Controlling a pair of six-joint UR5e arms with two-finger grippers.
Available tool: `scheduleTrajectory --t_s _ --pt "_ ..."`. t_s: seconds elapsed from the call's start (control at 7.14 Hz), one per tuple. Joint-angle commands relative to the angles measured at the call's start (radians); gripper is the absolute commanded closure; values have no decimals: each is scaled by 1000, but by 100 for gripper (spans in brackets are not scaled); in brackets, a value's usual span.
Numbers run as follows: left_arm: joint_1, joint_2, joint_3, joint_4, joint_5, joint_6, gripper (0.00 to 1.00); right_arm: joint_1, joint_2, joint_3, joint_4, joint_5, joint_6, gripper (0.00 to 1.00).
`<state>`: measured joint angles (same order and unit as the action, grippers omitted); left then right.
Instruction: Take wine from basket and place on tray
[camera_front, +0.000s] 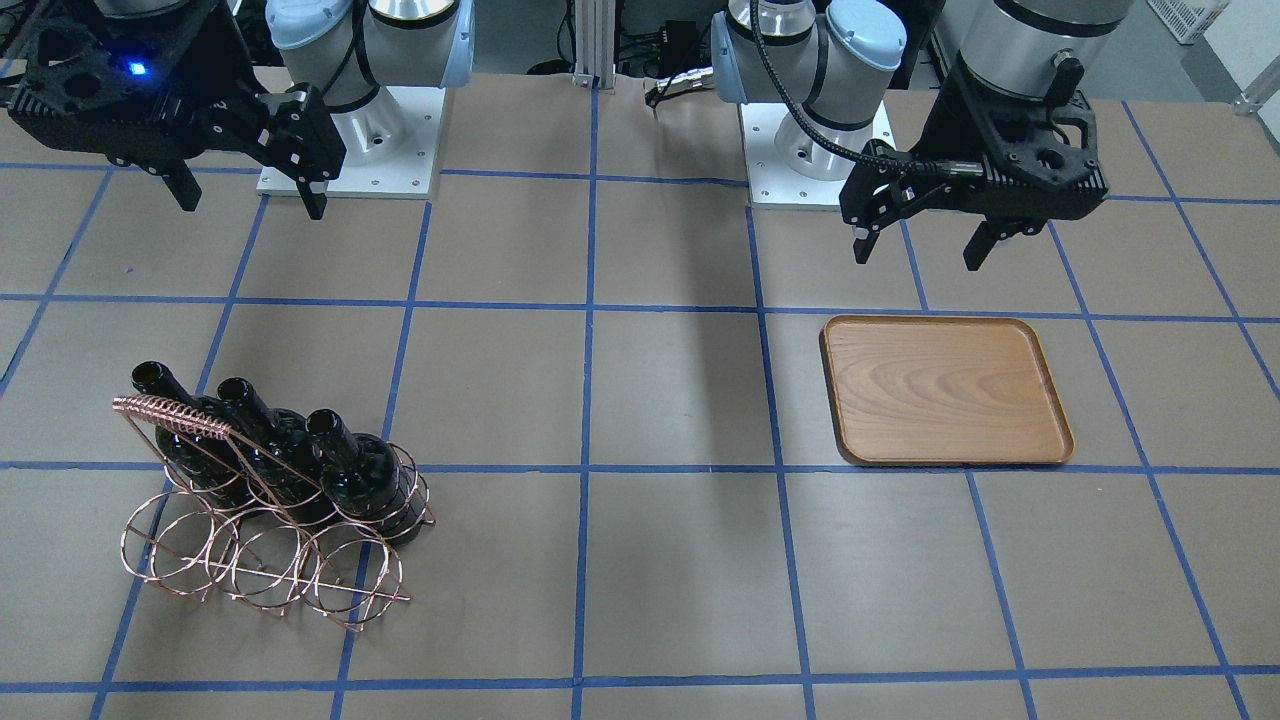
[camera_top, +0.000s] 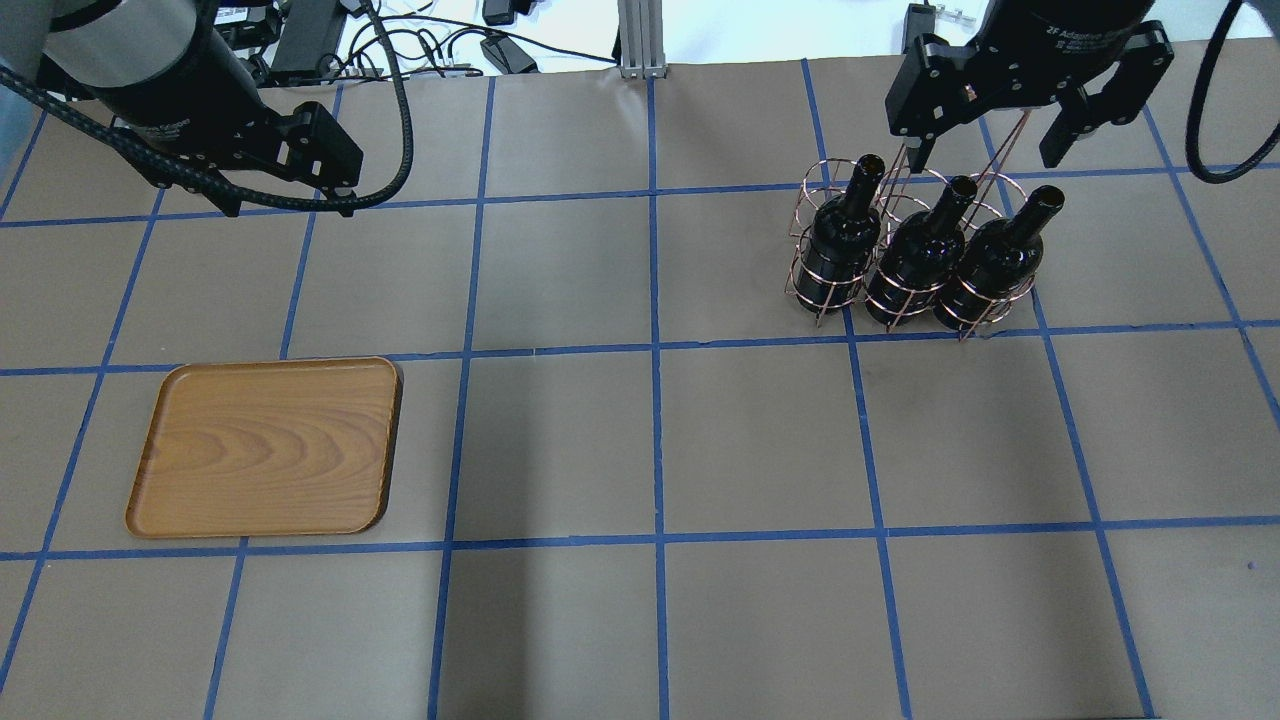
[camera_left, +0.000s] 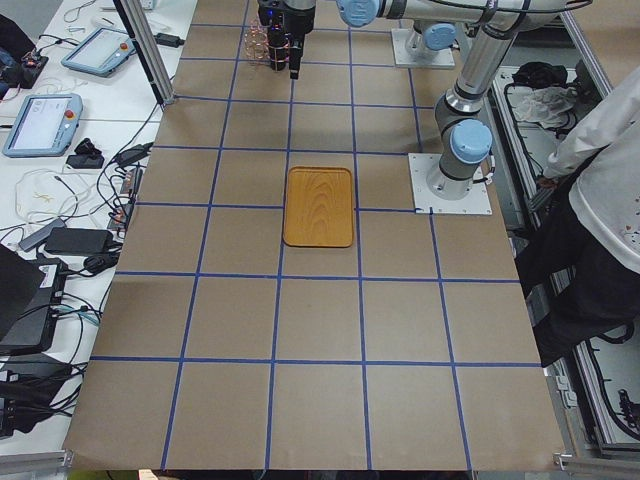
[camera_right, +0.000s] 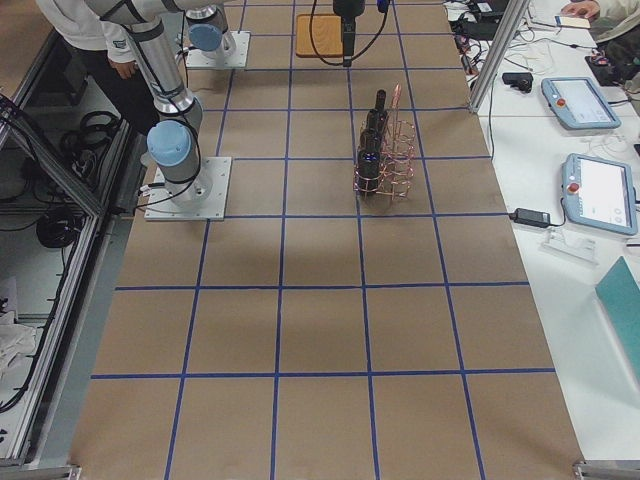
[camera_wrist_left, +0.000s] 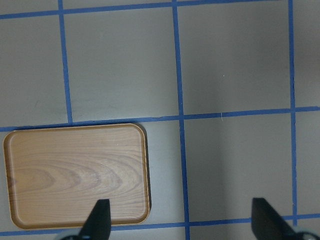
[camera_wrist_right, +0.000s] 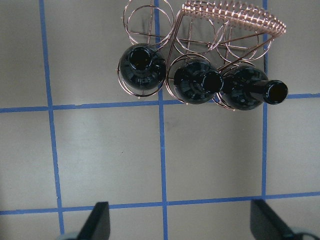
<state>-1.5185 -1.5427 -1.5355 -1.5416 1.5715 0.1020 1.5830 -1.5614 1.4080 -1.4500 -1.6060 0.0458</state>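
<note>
Three dark glossy wine bottles (camera_front: 360, 480) (camera_top: 920, 255) (camera_wrist_right: 197, 85) stand in one row of the copper wire basket (camera_front: 270, 565) (camera_wrist_right: 235, 15); its other row of rings is empty. The wooden tray (camera_front: 945, 390) (camera_top: 265, 445) (camera_wrist_left: 75, 175) lies flat and empty on the other side of the table. My right gripper (camera_front: 250, 198) (camera_top: 985, 155) (camera_wrist_right: 182, 222) is open and empty, high above the table on the robot's side of the basket. My left gripper (camera_front: 918, 250) (camera_wrist_left: 181, 222) is open and empty, high above the table beside the tray.
Brown paper with a blue tape grid covers the table. The two arm bases (camera_front: 345, 150) (camera_front: 815, 150) stand at the robot's edge. An operator (camera_left: 600, 200) stands beside the table, and teach pendants (camera_right: 575, 100) lie on a side bench.
</note>
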Motion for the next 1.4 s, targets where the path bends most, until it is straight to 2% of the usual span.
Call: scheduleTrajectory --t_s 0.0,0.42,0.7,0.84,1.26 --pt "0 0 0 0 1 1 0 -3 1 8 -3 3 3 0" --pt "0 0 0 0 1 1 0 -53 49 17 -81 6 2 1" --pt "0 0 0 0 1 1 0 -80 72 130 -224 6 19 2" --pt "0 0 -2 0 1 1 0 -80 75 190 -339 3 37 1" --pt "0 0 0 0 1 1 0 -83 122 204 -381 5 104 1"
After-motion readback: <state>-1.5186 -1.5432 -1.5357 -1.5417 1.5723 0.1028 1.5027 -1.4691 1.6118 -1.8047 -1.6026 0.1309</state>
